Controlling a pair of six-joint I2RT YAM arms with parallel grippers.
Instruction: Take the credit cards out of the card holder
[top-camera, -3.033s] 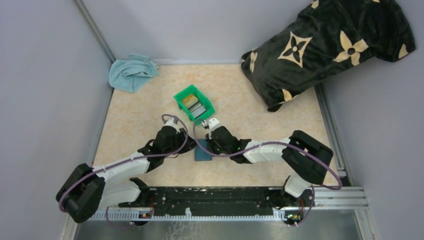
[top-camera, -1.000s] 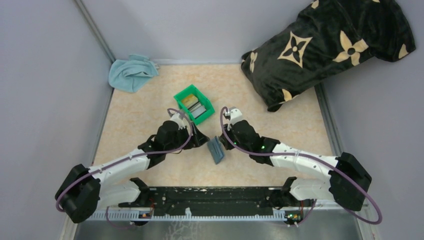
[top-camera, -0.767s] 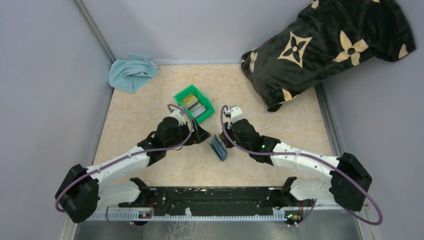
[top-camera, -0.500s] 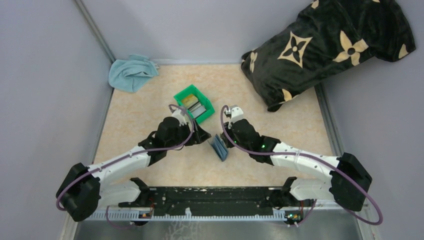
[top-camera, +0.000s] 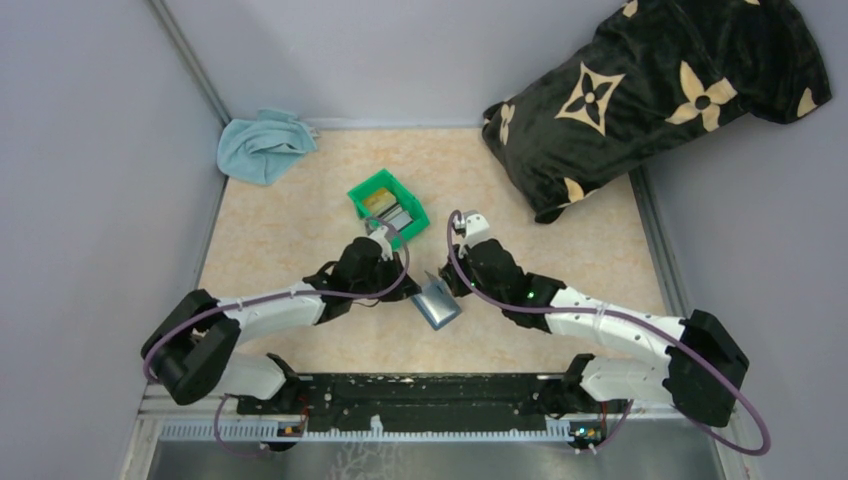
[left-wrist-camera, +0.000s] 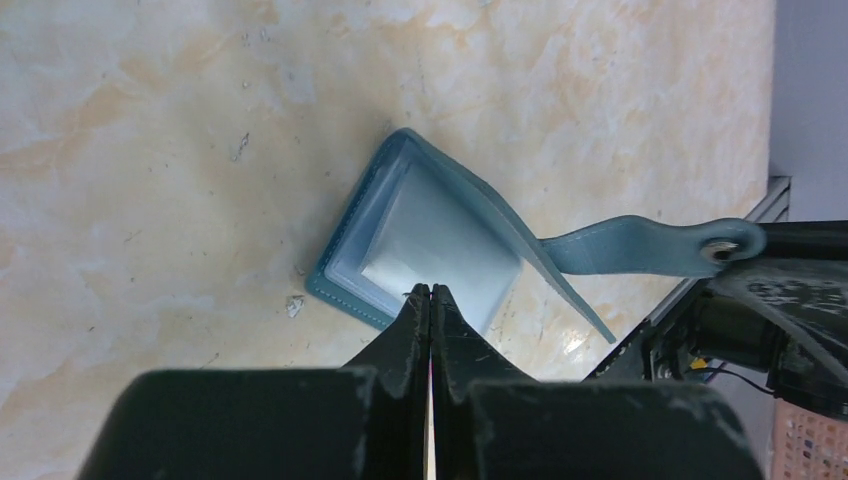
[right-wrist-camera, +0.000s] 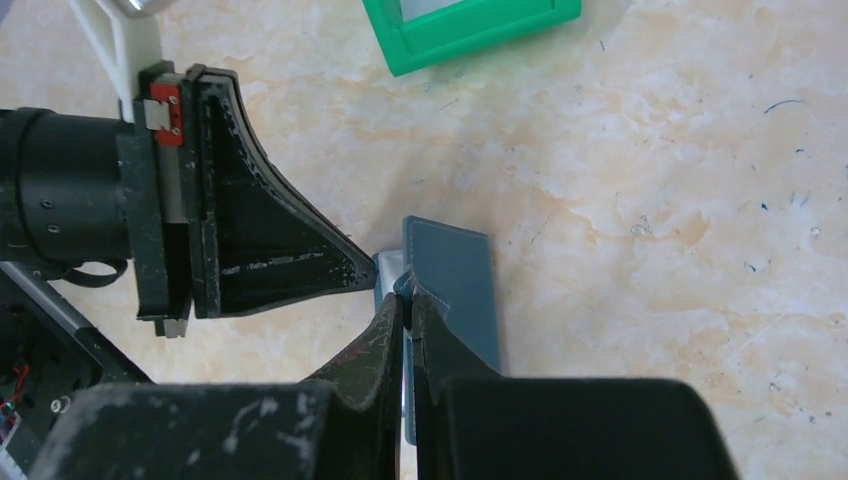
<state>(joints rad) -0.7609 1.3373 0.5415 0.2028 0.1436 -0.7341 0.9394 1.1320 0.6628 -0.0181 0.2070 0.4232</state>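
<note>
- Purpose seemed plain enough: the right gripper (right-wrist-camera: 404, 292) was clamped on the snap tab of the small teal-blue folding card holder (right-wrist-camera: 455, 285). It held that tab up so the pocket gaped toward the other arm.
- The holder hung tilted above the beige marbled tabletop (left-wrist-camera: 150, 150), between the two grippers and near the green plastic bin (right-wrist-camera: 470, 35). Its snap tab (left-wrist-camera: 650, 247) stuck out sideways into the right gripper's fingers.
- A thin silver-grey plastic card (left-wrist-camera: 430, 235) sat in the opened pocket with its near edge exposed.
- The left gripper (left-wrist-camera: 430, 292) had its fingers pressed together right at that edge. I took it for a pinch meant to draw the card out, though I could not tell whether the card was truly between them.
- Other credit cards (top-camera: 385, 207), one tan and one grey, lay in the bin, so I judged the job well along.
- The left arm stretched low from its base, wrist angled down at the holder.
- The right arm was elbowed out wide, its long forearm reaching back to the centre, and the two sets of fingertips were almost touching.
</note>
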